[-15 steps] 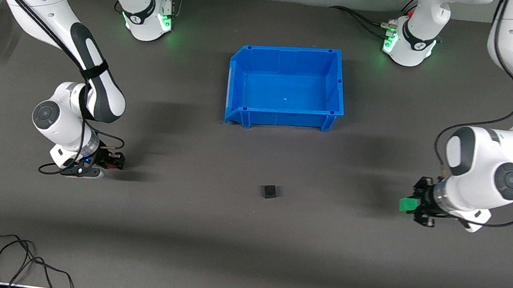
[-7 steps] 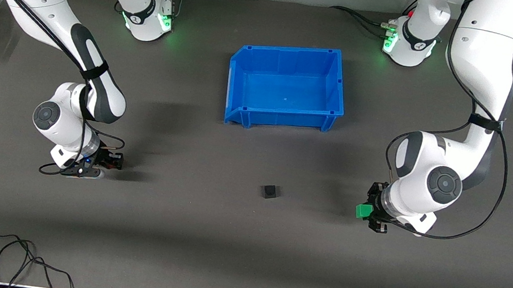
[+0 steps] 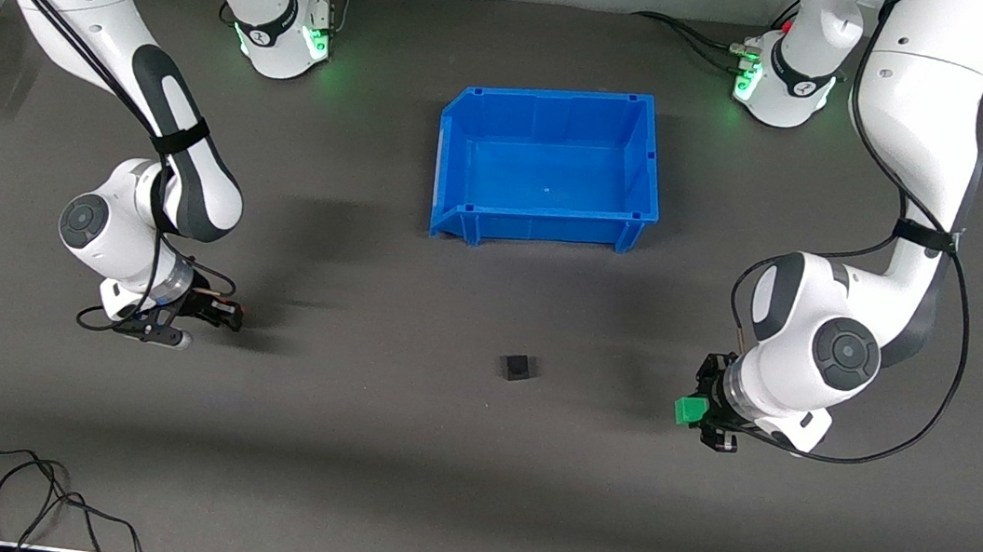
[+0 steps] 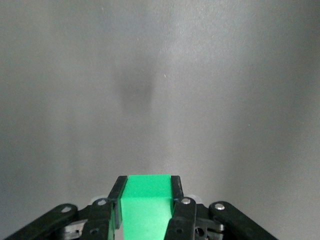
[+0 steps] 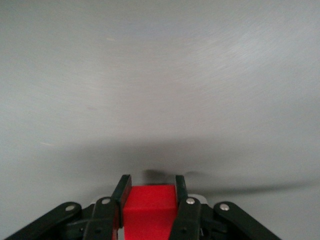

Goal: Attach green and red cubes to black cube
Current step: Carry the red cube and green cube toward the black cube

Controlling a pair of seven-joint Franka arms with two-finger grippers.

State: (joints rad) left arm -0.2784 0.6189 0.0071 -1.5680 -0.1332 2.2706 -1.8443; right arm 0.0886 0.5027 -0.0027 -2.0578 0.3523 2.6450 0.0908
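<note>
Red cube (image 5: 149, 207) mostly hidden in right gripper (image 5: 149, 197).

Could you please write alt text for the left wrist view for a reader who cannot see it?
The left gripper is shut on a bright green cube, one black finger against each side, above bare grey table. A soft shadow lies on the table ahead.
</note>
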